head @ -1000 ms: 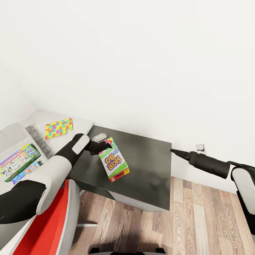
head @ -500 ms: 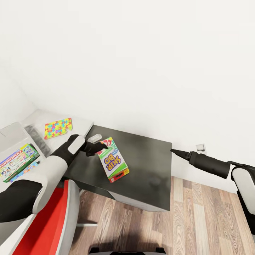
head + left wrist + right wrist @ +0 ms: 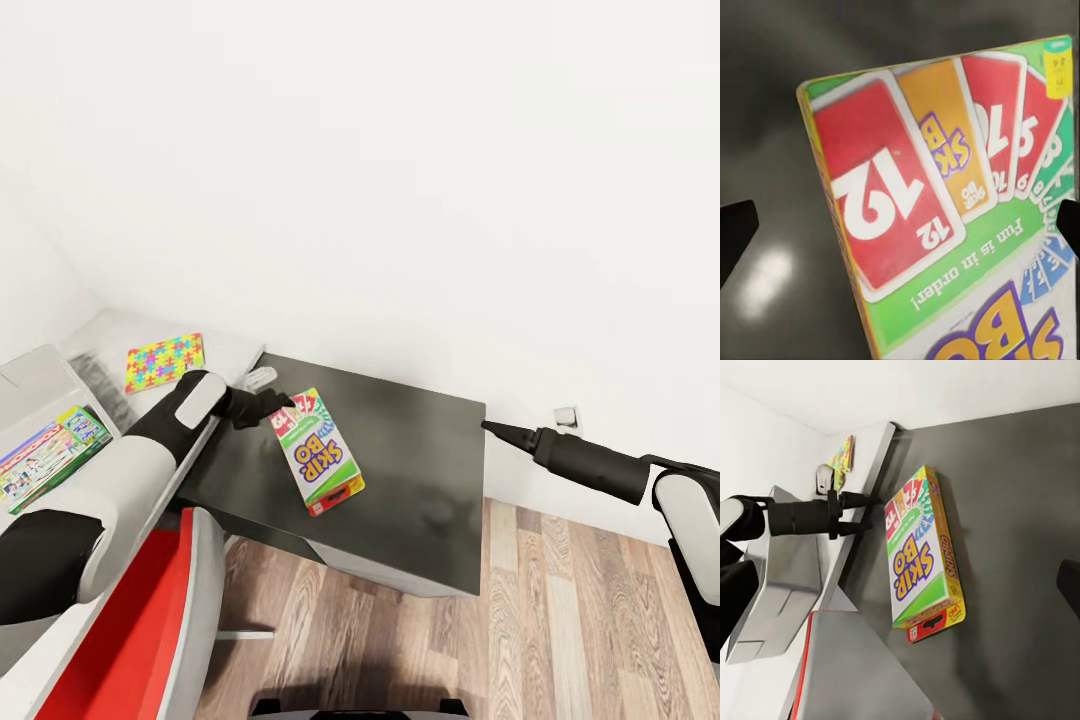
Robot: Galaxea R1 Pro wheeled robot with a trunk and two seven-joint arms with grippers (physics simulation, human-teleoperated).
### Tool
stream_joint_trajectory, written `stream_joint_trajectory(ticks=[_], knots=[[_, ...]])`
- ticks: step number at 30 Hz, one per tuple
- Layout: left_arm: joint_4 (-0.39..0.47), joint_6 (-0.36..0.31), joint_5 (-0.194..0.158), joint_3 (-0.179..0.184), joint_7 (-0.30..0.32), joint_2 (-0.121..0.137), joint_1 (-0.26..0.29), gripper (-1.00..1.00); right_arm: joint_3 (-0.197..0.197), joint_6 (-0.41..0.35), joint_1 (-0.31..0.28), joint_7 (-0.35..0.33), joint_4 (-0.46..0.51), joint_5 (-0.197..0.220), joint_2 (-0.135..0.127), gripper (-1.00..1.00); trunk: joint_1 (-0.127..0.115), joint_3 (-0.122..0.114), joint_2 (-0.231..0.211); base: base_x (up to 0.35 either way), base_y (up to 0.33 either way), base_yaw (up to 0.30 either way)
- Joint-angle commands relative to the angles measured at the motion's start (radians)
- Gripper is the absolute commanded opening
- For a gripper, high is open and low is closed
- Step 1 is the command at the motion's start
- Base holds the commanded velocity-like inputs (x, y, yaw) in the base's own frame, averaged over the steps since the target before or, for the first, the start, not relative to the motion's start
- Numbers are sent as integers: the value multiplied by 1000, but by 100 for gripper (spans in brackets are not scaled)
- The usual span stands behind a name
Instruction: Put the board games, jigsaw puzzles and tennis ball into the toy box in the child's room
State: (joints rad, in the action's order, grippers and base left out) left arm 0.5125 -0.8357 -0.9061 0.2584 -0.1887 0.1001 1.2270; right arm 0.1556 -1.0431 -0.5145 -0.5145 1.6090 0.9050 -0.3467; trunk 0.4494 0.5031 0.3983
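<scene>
the white-and-green printed card box marked "skip-bo" (image 3: 317,450) lies flat on the dark grey low cabinet (image 3: 430,470), left of centre in the head view, its card-fan end pointing toward my left pincer (image 3: 283,409). that pincer sits just at the box's upper end, fingers apart; in the left wrist view the two dark fingertips (image 3: 735,232) stand wide at either edge of the frame with the box (image 3: 945,217) between them but not clamped. whether a tip touches the box edge i cannot tell.

my right pincer (image 3: 490,427) hangs at the right edge of the cabinet, well apart from the box, and stands wide open, holding nothing.

at the far left of the head view the shallow light grey bin (image 3: 30,385) sits on the pale grey desk top (image 3: 225,350), with colourful printed boxes (image 3: 50,455) already lying in it; a thin puzzle-patterned board (image 3: 165,360) in yellow, pink, blue and green lies on the desk beyond.

i judge the box light and stiff, a thin card shell with glossy faces that may slip and could dent under a hard squeeze. lying flat, it offers only its thin edges, so i would straddle the narrow width near this end, close gently on the two long sides, then lift and carry it left to the bin.
</scene>
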Motion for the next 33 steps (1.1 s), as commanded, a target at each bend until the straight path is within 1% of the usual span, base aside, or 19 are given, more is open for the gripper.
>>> stream_joint_trajectory(ticks=[1,10,33], knots=[[8,-3,-11,7,-7,4,0,100,1,-4,-1,-9,0,-8,0,100,1,1,2,0,0,0],[28,-8,-15,7,-6,17,-5,100,1,-4,-1,-9,0,-8,0,100,1,1,2,0,0,0],[32,-9,-10,10,-8,19,-11,100,1,-4,-1,-9,0,-8,0,100,1,1,2,0,0,0]])
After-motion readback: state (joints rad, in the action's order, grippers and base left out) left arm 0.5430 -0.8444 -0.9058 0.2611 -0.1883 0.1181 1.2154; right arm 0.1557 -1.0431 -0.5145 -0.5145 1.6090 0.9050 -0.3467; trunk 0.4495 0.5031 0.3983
